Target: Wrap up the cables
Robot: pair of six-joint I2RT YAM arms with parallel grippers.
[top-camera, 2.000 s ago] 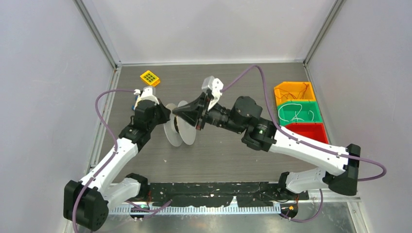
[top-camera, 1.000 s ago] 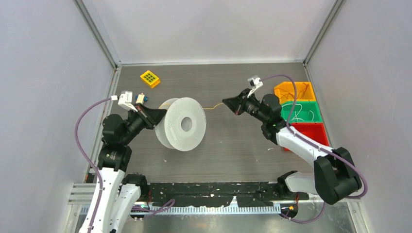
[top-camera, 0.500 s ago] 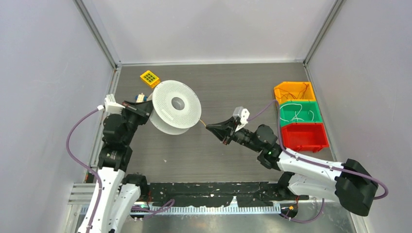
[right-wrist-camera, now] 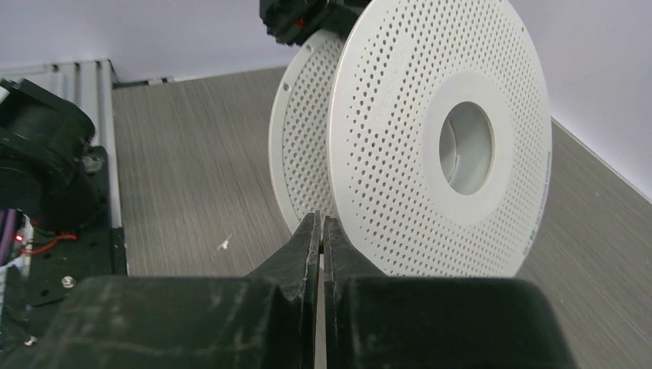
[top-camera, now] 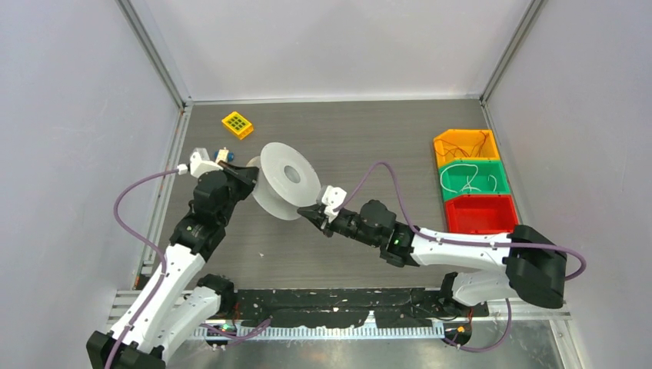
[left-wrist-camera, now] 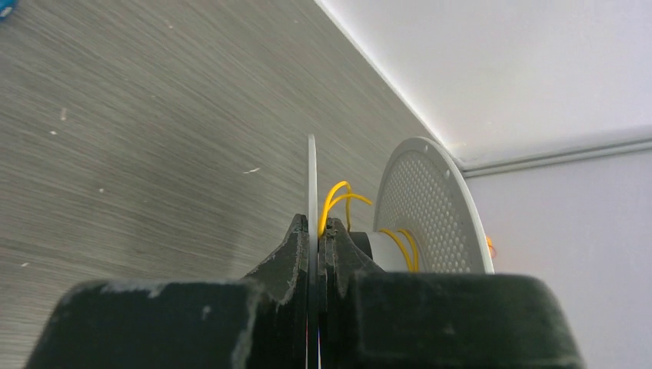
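ok so the left gripper (top-camera: 247,175) is clamped tight on the thin rim of one disc of the white perforated plastic spool (top-camera: 278,192), and in the left wrist view you can see the disc edge sandwiched right between the black fingers (left-wrist-camera: 296,238). The spool sits left of the middle of the grey wood-grain tabletop (top-camera: 369,138), tipped so its open hub faces up and to the right. The thin yellow-orange wire (left-wrist-camera: 336,201) is on the spool, a few loose loops around the hub between the two discs. The right gripper (top-camera: 305,211) has its tips pressed together just by the spool's near rim. From the right wrist cam the fingers (right-wrist-camera: 306,238) look fully closed with no gap, and I honestly can't tell if a strand of wire is pinched in there. Other stuff: a small yellow square block with a grid of holes (top-camera: 237,124) near the far left corner, and orange (top-camera: 444,143), green (top-camera: 502,187) and red plastic bins (top-camera: 483,215) in a row along the right edge, the first two with thin wires inside
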